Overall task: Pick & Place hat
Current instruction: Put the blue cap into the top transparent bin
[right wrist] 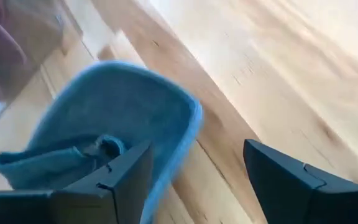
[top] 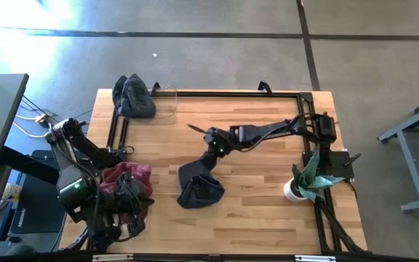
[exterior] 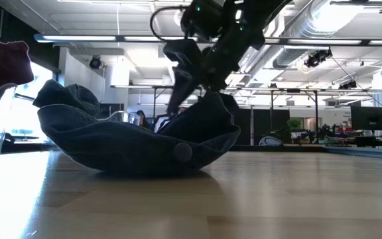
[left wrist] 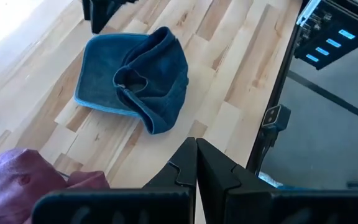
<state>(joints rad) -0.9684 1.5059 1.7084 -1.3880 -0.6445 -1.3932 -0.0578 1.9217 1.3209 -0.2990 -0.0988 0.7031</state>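
Note:
A dark blue hat (top: 201, 188) lies crumpled on the wooden table near its middle, and its underside rests on the wood (exterior: 138, 143). It also shows in the left wrist view (left wrist: 142, 74). My right gripper (top: 213, 151) is open just above the hat's raised far edge (right wrist: 117, 112). Its fingers (right wrist: 197, 149) are spread wide, one in front of the hat and one over bare wood. My left gripper (left wrist: 196, 146) is shut and empty at the table's near left (top: 133, 211), beside a maroon hat (top: 126, 178). My right gripper comes down at a slant from the table's far right over the blue hat's upturned edge (exterior: 211, 103). One open finger (right wrist: 129, 174) stands in front of the cloth. I cannot tell whether it touches the hat.
A grey-blue hat (top: 133, 96) and a clear container (top: 164, 102) sit at the far left corner. A potted plant (top: 308, 182) stands at the right edge. A black frame (top: 217, 93) borders the table. Bare wood lies between the blue hat and the plant.

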